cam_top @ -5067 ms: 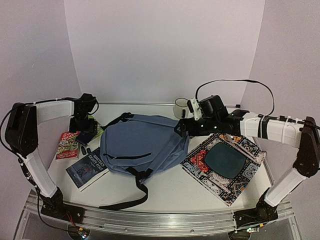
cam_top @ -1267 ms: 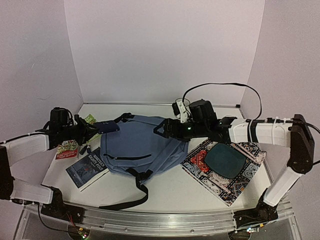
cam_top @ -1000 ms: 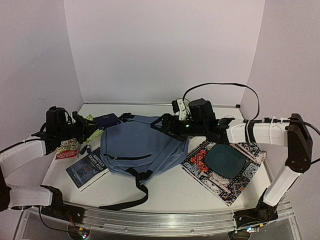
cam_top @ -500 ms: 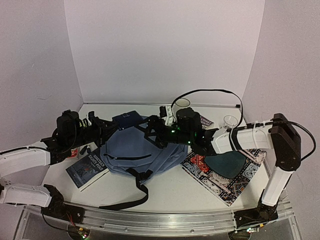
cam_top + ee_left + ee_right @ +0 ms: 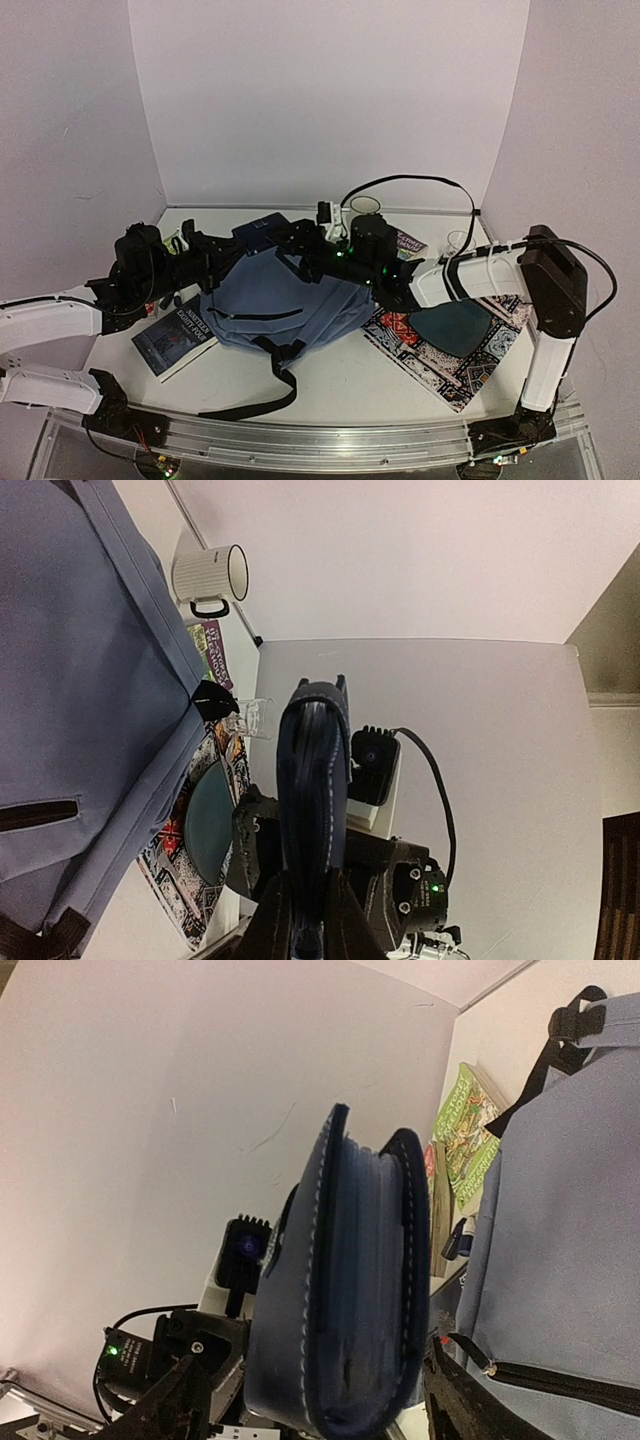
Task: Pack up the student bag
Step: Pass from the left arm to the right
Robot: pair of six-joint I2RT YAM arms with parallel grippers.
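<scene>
The student bag (image 5: 275, 300) lies flat on the surface (image 5: 340, 385), left of centre, with its front pocket up and its black straps trailing toward the near edge. Its far edge sits just below both end effectors. From these views I cannot tell whether the main compartment is unzipped.

Above that far edge hangs a dark blue case (image 5: 262, 228) with pale stitching, clear of the fabric. It is held roughly flat, and its long axis runs roughly left to right, from one arm toward the other.

The left end effector (image 5: 305, 920) is clamped on one end of the case. The right end effector (image 5: 330, 1400) faces it from the opposite side. Its fingers (image 5: 190, 1400) stand apart and straddle the other end of the case, with a gap visible on at least one side, so they are not gripping it.

The bag lies down and toward the near edge from both end effectors, and the case sits directly between them. Judging by this, the coming move is a handover or a shared lowering. It depends on the right fingers meeting the flat faces of the case rather than its stitched edge.
</scene>
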